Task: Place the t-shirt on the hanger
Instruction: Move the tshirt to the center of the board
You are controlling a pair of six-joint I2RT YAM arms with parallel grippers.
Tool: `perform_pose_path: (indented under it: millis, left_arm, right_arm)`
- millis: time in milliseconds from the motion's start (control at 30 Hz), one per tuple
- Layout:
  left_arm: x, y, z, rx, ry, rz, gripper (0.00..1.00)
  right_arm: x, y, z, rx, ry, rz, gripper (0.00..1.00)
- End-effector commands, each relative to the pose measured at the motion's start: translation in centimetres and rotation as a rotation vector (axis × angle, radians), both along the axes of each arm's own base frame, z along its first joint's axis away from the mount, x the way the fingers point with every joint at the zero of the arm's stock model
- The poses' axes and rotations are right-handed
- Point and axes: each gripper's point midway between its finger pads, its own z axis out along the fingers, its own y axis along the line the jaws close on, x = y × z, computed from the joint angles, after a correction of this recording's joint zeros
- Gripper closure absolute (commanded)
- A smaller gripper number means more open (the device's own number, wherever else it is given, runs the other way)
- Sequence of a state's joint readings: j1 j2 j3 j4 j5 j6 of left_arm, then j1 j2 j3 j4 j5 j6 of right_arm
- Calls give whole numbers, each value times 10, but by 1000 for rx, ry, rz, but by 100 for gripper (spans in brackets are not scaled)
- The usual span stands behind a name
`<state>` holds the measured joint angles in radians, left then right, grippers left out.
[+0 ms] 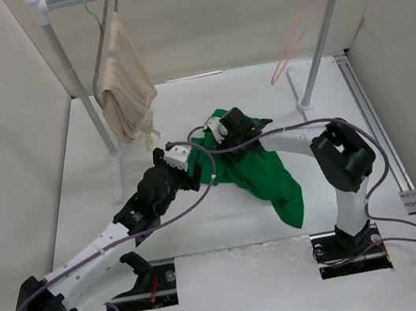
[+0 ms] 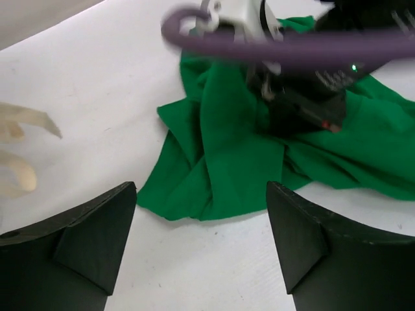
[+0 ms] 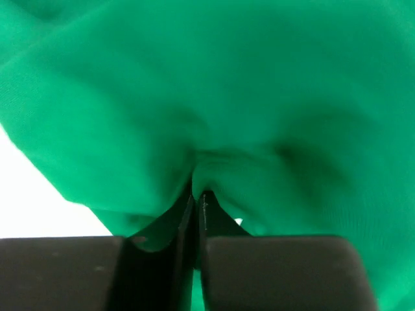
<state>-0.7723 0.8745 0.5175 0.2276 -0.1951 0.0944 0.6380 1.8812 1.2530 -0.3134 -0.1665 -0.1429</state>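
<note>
The right gripper (image 3: 196, 197) pinches only a thin t-shirt (image 3: 272, 91) fold, which may slip when lifted; the left gripper (image 2: 201, 191) gapes empty.

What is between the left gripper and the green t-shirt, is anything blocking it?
Nothing visible. Only bare table lies between the open left gripper and the near edge of the t-shirt. Farther back the right gripper is shut on the fabric and a purple cable crosses above it, so a deep reach might meet those.
</note>
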Motion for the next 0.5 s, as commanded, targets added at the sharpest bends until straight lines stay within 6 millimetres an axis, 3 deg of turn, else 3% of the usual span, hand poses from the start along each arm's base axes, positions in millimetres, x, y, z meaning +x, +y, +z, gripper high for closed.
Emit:
perform_pose_path:
  millis: [0,100,133,167,267,300,333,400,467]
  left_arm:
    - [10,10,29,-89,-39,116,24]
    - [19,29,35,-126,-46,249,40]
    - [20,33,38,-135,-46,279,44]
    - [22,36,42,-142,-47,303,48]
    - [19,40,55,-169,-68,306,48]
    - [17,38,58,-181,-72,286,45]
    - [12,30,62,-199,-71,233,44]
    - [5,23,71,-215,-93,160,40]
    - [-4,9,68,-205,-87,57,36]
  right_arm:
    - [-12,51,33,52,-94,188,100]
    - [-41,80,48,58,-174,330,100]
    - [-60,92,59,76,-203,386,100]
    - [-74,89,51,67,-189,407,100]
    - [-104,77,44,108,-158,413,57]
    - [-110,72,44,120,-151,397,31]
    - [-112,67,46,134,-158,371,19]
    - [-124,46,52,155,-158,305,0]
    - [-124,32,67,170,-201,240,0]
